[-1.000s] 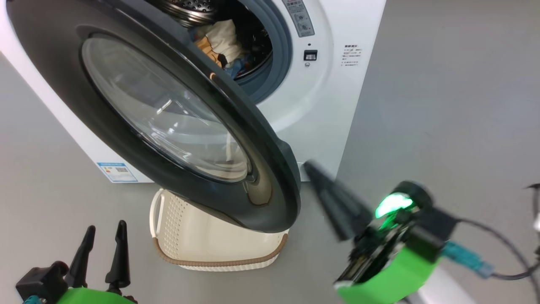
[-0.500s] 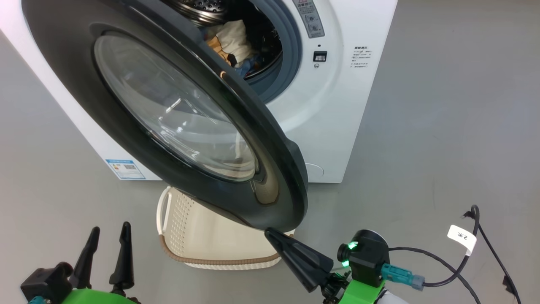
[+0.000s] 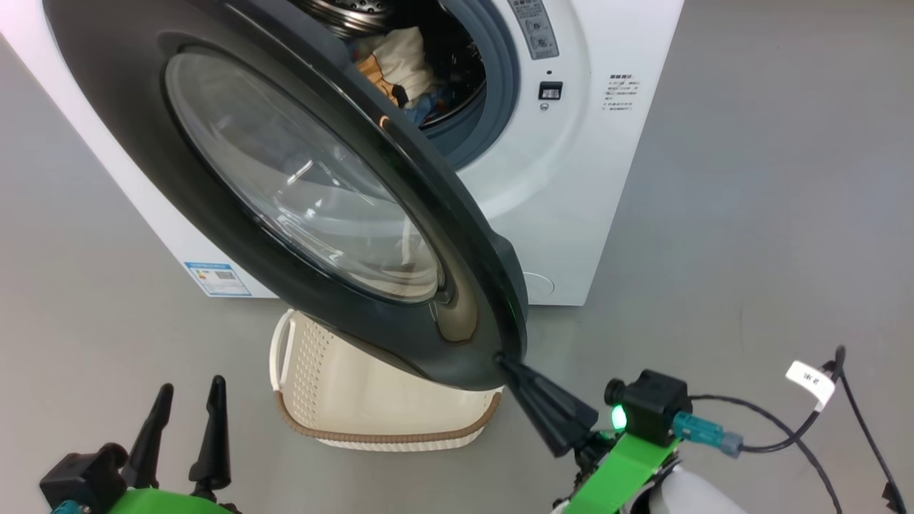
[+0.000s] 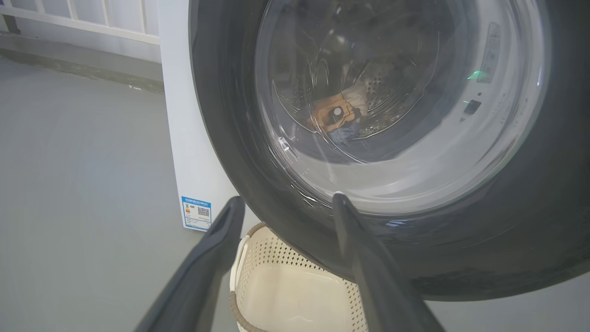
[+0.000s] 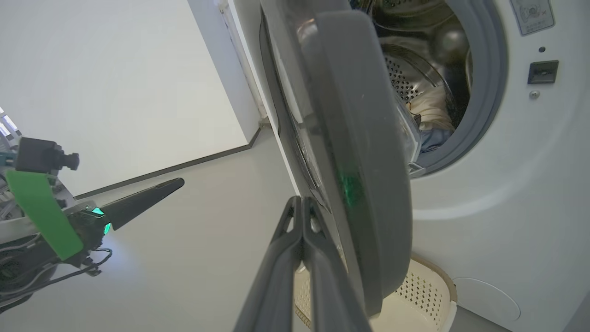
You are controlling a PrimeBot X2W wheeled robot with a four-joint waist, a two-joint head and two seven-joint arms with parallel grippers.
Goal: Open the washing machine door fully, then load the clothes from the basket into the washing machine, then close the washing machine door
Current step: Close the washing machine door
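**Desk:** Changes since the last entry?

**Operator:** One item. My right tool [image 3: 510, 368] has come down from up by the machine's lower right corner. Its tip now rests against the free edge of the washing machine door [image 3: 307, 185], low on the glossy rim. The head camera has shifted a little too, so I don't list the machine as moved.

**Desk:** Stock, please.

**Operator:**
- Item, right tool: fingers pressed together with nothing between them, lying on the door's outer side in its own wrist view.
- Item, my left tool [image 3: 191, 389]: fingers spread, empty, low and well apart from the door.
- Item, door: about half swung out, hinged at the left of the washing machine [image 3: 571, 178].
- Item, the clothes [image 3: 403, 61]: cream, orange-tan and blue pieces inside the drum, near its mouth.
- Item, the basket [image 3: 385, 437]: on the floor against the machine's front, under the door's lower edge. The part I see holds nothing.

**Desk:** So closing is what's left. Hazards?

**Operator:** Three, as I judge.
- A narrow tip on a curved, slick rim may skid off as I push, and the door would stall short of latching.
- A piece near the mouth could get pinched at the gasket.
- I can't tell whether the door's lower edge clears the basket's rim, and a brush there would drag it.
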